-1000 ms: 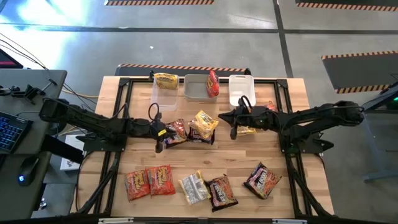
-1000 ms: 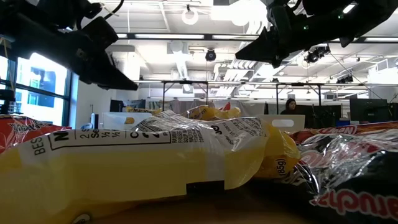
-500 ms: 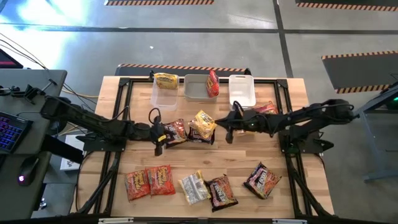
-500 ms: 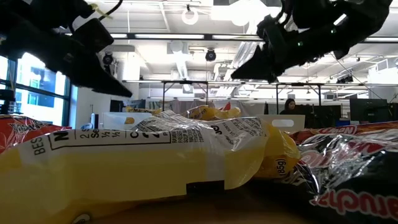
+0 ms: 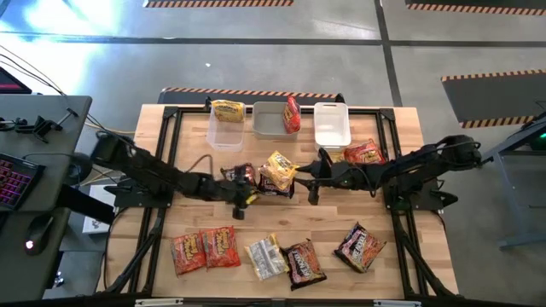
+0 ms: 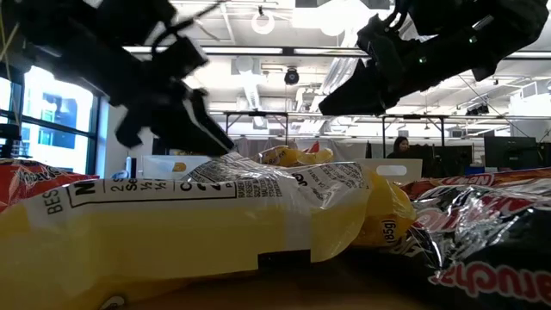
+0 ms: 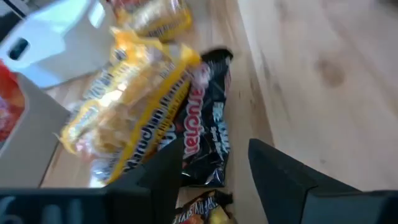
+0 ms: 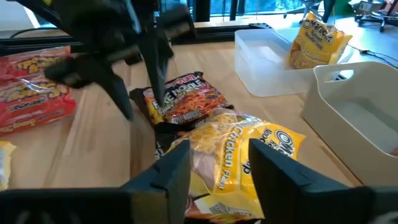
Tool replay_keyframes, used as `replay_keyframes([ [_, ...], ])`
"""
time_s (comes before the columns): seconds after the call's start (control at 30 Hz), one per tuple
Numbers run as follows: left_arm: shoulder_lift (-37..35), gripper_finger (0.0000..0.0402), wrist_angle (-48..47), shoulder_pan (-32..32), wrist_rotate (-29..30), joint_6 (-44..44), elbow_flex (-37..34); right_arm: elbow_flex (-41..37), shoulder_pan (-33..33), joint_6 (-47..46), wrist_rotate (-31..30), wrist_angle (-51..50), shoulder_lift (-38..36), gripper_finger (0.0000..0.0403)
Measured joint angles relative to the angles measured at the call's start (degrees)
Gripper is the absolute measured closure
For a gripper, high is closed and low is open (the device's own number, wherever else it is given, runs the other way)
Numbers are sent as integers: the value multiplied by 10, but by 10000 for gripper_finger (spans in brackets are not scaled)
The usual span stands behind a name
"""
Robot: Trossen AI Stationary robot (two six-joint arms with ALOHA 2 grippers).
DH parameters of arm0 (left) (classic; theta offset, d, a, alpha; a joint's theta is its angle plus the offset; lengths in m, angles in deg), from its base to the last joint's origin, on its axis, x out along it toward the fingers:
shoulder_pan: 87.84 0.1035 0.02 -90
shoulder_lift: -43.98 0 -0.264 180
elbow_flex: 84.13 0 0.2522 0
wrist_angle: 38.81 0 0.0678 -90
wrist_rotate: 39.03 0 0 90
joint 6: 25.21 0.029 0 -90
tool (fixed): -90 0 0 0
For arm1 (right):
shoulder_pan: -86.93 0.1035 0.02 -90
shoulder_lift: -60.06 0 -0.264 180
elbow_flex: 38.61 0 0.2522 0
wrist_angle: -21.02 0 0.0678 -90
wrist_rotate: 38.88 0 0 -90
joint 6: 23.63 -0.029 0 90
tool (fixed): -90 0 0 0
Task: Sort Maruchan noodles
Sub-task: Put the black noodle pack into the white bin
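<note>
though apart, both arms low

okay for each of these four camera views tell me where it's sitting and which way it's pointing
High: overhead, straight down on the table; both arms show.
Low: tabletop height, level past a yellow packet; arms hang above.
Left wrist: past the open left hand at a dark packet.
Right wrist: past the open right hand at the yellow chicken packet.
Shared: both wrist views show that chicken packet.

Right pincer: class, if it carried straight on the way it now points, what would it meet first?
Most likely the yellow packet, lying just ahead of the open right pincer at mid-table; a dark packet lies just behind it. Depth is hard to judge, so it may pass just above.
</note>
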Motion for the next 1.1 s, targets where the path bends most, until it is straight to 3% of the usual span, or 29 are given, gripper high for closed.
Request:
replay_keyframes([
  [0.2,84,197,-89,0,46,30,77,0,1,-5,3,1,0,228],
  [0.37,131,205,-125,0,77,55,118,0,1,-6,3,1,0,224],
  [0.5,146,250,-142,2,81,58,133,0,1,-5,3,1,0,224],
  [0.73,146,388,-155,2,80,99,143,0,1,-4,3,2,0,224],
  [1.1,53,400,-199,1,122,150,143,0,1,-15,3,5,0,224],
])
